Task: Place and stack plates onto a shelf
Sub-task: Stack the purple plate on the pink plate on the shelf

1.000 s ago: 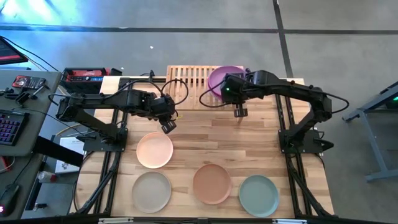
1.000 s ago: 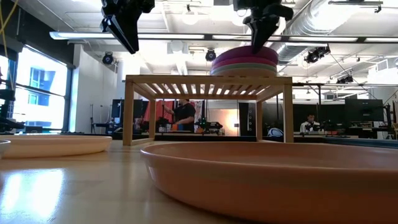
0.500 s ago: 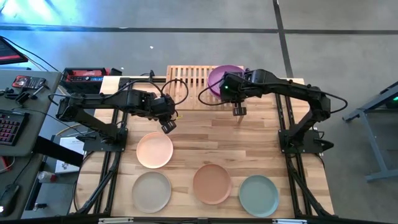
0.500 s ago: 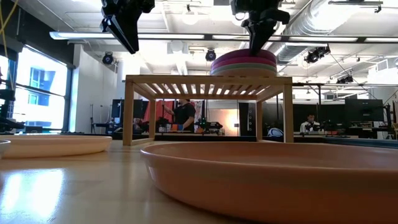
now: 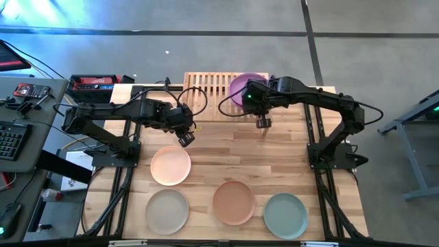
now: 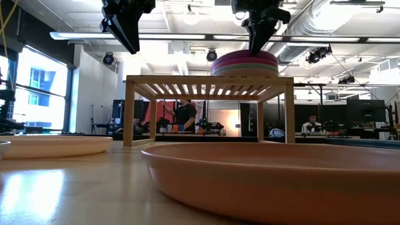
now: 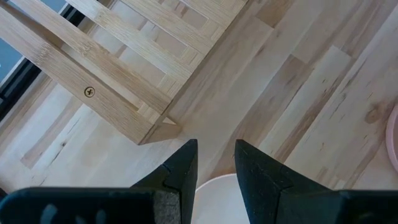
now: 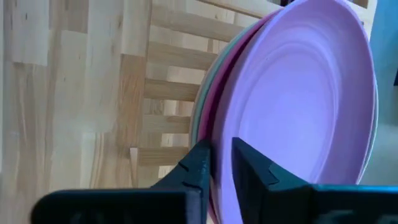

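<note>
Holding a plate stack (image 6: 244, 63) purple on top, shelf (image 5: 206, 84); right gripper (image 8: 216, 163) jaws slightly apart at its rim, left gripper (image 7: 214, 163) jaws apart, empty.

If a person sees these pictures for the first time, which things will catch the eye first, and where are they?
First, the purple plate topping a stack of plates on the right end of the wooden shelf, with the right gripper at the stack's near edge. Next, four loose plates on the table: a peach plate, a beige plate, a terracotta plate and a grey-teal plate. The left gripper hangs above the table beside the peach plate.
</note>
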`<state>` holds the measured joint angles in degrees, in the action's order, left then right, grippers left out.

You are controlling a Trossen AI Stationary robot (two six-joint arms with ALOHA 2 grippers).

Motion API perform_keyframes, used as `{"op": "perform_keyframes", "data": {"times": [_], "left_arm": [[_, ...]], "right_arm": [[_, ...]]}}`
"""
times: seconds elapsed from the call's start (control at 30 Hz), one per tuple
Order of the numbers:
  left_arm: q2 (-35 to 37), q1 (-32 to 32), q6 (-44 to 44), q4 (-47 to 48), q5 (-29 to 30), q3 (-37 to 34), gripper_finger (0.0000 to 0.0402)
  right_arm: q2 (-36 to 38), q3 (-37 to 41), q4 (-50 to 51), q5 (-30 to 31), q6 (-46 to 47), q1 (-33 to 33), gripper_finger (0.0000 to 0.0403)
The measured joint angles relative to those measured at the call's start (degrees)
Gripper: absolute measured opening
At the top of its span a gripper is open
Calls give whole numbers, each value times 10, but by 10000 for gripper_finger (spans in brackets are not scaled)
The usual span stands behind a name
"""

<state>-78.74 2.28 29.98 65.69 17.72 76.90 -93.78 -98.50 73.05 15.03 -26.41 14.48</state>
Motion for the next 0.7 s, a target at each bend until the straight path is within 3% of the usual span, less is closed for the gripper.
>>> {"op": "perform_keyframes", "data": {"times": [0.33, 0.7], "left_arm": [[0, 0, 0, 0, 0, 0, 96], [0, 0, 0, 0, 0, 0, 96]], "right_arm": [[2, 0, -23, 36, -17, -3, 115], [26, -1, -37, 46, -4, -35, 119]]}}
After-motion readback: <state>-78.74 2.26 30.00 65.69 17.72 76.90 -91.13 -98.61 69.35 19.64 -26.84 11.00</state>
